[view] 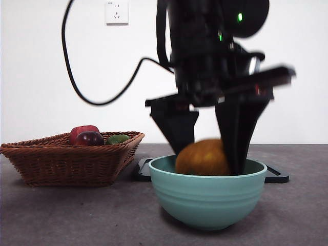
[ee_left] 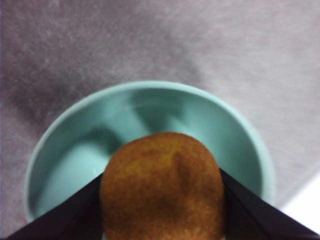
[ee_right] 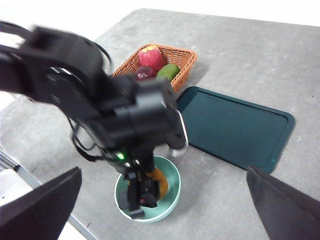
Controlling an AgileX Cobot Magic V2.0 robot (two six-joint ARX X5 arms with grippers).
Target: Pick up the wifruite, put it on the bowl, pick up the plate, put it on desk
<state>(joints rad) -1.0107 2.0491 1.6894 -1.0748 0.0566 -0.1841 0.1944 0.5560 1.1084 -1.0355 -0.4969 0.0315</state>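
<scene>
The wifruite (view: 202, 158), orange-brown and dull-skinned, hangs inside the mouth of the teal-green bowl (view: 207, 197), partly below its rim. My left gripper (view: 207, 154) comes down from above and is shut on it, one black jaw on each side. The left wrist view shows the wifruite (ee_left: 162, 185) between the jaws over the bowl's hollow (ee_left: 150, 105). The plate (ee_right: 232, 127), a flat dark teal rectangular tray, lies on the desk (view: 51, 215) just behind the bowl. My right gripper (ee_right: 164, 170) is open, high above the table, holding nothing.
A brown wicker basket (view: 66, 159) stands left of the bowl with a red apple (view: 82, 132), a dark purple fruit (view: 89, 138) and a green fruit (view: 118, 139). A black cable hangs behind. The table's edge runs near the bowl in the right wrist view.
</scene>
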